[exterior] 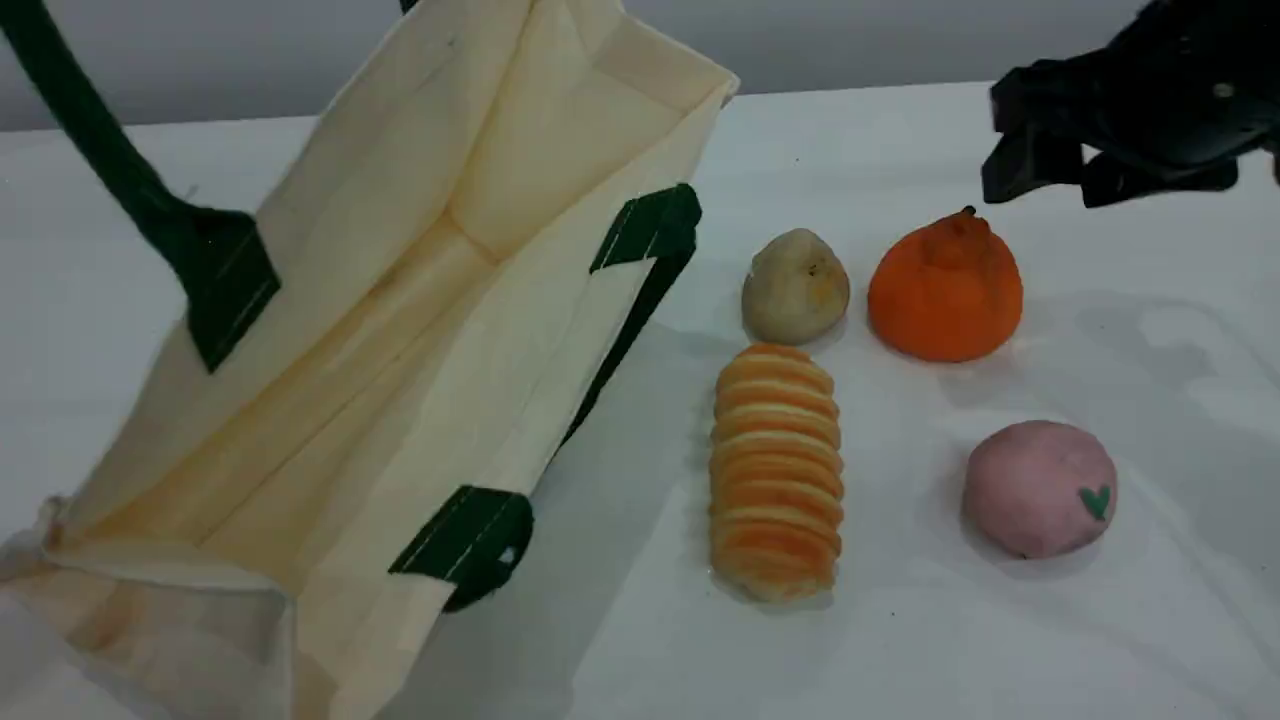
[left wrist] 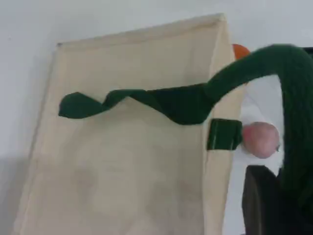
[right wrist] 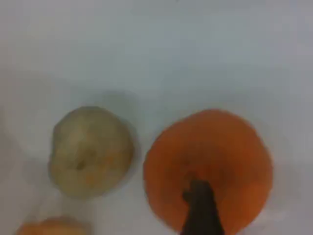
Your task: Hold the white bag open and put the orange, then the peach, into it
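Orange (exterior: 945, 292) sits just below the right gripper (exterior: 1035, 165), whose jaws stand wide and empty. Peach (exterior: 1040, 488) lies nearer the camera. Left gripper (left wrist: 274, 205) pinches the white bag's (exterior: 400, 330) green rope handle (left wrist: 293, 112). No writing is readable.

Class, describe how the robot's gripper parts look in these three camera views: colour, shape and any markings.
The right gripper is matte black and angular, with blocky fingers and one small pale screw-like dot on its body. In its wrist view, one dark tapered fingertip shows. The left gripper appears only as a dark, flat-sided block. No cables visible.
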